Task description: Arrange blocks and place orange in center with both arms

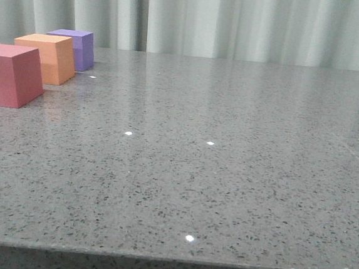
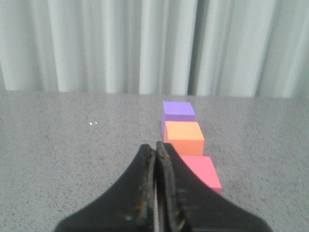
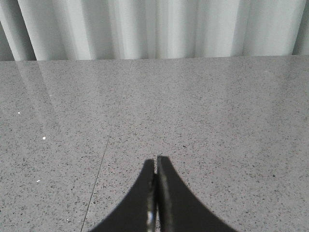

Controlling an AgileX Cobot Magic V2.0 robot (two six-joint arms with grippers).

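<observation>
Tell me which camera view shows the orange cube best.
The front view: the orange cube shows two whole faces, between the pinkish-red cube and the purple cube. The left wrist view shows it smaller and blurrier, beyond the shut left tool. The right wrist view lacks it.

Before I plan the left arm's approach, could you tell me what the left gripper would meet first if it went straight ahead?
Probably the pinkish-red cube, nearest in the row just beyond the shut left gripper, though it sits slightly to one side, so the fingers might only graze it.

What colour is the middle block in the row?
Orange: the middle block sits between a purple and a pinkish-red one, clearest in the front view.
</observation>
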